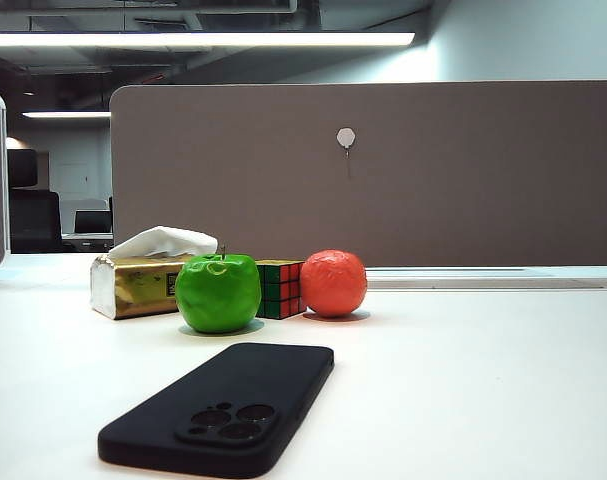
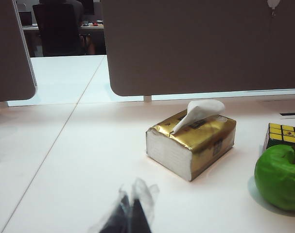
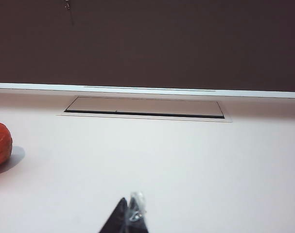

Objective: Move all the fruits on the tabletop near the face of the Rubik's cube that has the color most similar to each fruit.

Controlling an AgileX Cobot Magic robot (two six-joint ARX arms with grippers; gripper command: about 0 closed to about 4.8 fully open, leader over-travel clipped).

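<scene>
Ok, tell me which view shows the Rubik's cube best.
The exterior view: the Rubik's cube shows green and red faces between apple and orange. The left wrist view catches only its yellow top at the frame edge; the right wrist view misses it.

Black phone [image 1: 223, 408] lies camera-side up at the front of the desk, lens cluster toward the exterior camera, well apart from the other items. Gold tissue pack [image 1: 138, 285] sits farther back on the left, one white tissue [image 1: 163, 241] pulled up from its slot; in the left wrist view the pack [image 2: 193, 145] shows a white end face. Grey-brown partition panel [image 1: 383, 170] runs along the desk's back edge, a small white hook [image 1: 346, 138] fixed high on it. Rectangular cable hatch [image 3: 145, 107] set flush in the desk near the panel. Dark office chair [image 2: 57, 29] beyond the panel gap.
</scene>
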